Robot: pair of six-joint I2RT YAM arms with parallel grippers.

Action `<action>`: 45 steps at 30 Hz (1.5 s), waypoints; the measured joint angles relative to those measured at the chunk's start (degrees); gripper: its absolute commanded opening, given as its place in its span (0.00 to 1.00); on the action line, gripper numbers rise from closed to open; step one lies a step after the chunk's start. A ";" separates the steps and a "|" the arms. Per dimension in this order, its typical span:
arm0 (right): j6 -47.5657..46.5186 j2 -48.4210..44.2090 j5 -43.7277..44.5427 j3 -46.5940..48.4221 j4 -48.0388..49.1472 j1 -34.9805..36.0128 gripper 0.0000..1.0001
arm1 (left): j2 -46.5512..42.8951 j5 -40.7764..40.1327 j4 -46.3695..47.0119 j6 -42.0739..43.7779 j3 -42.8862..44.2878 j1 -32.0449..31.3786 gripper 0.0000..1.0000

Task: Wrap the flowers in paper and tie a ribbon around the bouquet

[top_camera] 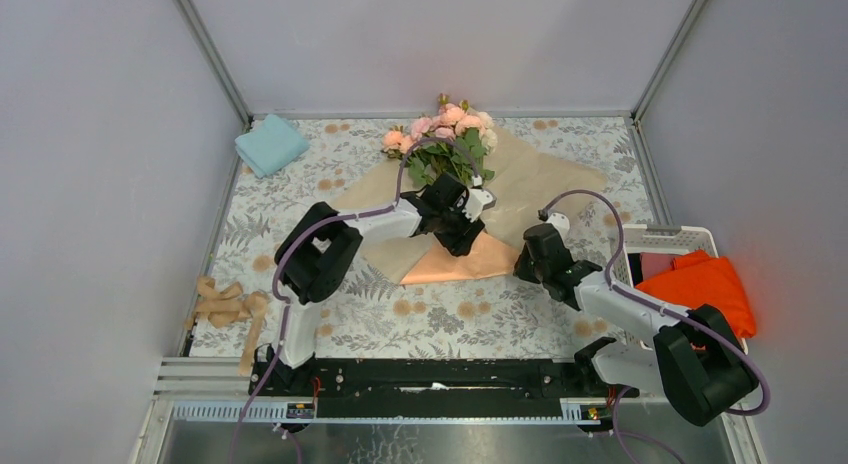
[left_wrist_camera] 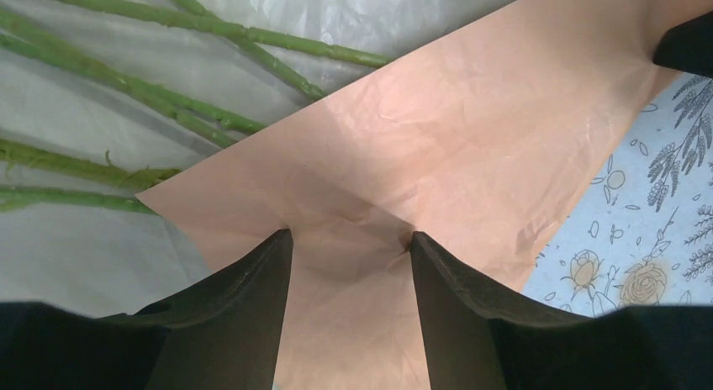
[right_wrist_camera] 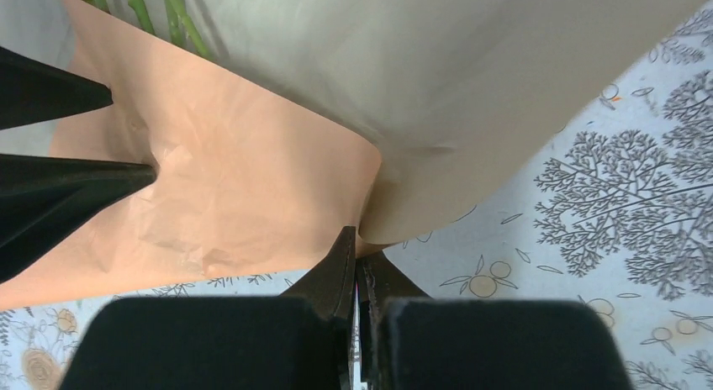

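Flowers (top_camera: 440,134) lie on the paper (top_camera: 545,169) on the desk (top_camera: 450,319), heads pointing away from the arms.

Left jaws: apart, straddling a raised crease in the peach flap folded over just nearside of the flowers' stems. The tips touch the sheet, but nothing is pinched.

Right jaws: closed on the paper's folded edge, to the right of the stems.

Ribbon (top_camera: 225,306) lies well apart, near-left of the flowers, not yet used.

Risks (my judgement): there is only one hold on the sheet. A hard pull by the right jaws could tear the thin paper at the pinch, or drag it from under the stems and shift the flowers off centre. With the left jaws apart, the flap may spring back.

Views: overhead gives the whole layout, but the arms hide both contacts. The left wrist view shows the gap. The right wrist view shows the pinch and the sheet's pale underside.
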 measured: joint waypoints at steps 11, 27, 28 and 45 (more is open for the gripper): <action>-9.14 0.02 7.19 6.47 -6.10 5.62 0.00 | 2.58 -1.07 0.66 -1.97 2.40 0.09 0.61; -18.99 10.29 9.01 13.60 0.11 19.30 0.00 | 2.69 -1.16 0.76 -3.08 2.43 0.48 0.60; -19.26 10.80 8.41 13.42 1.16 19.43 0.00 | 2.69 -0.90 0.81 -3.32 2.43 0.61 0.61; -24.20 19.34 1.81 9.66 13.29 19.50 0.00 | 1.25 9.09 3.56 -11.52 -0.70 9.29 0.72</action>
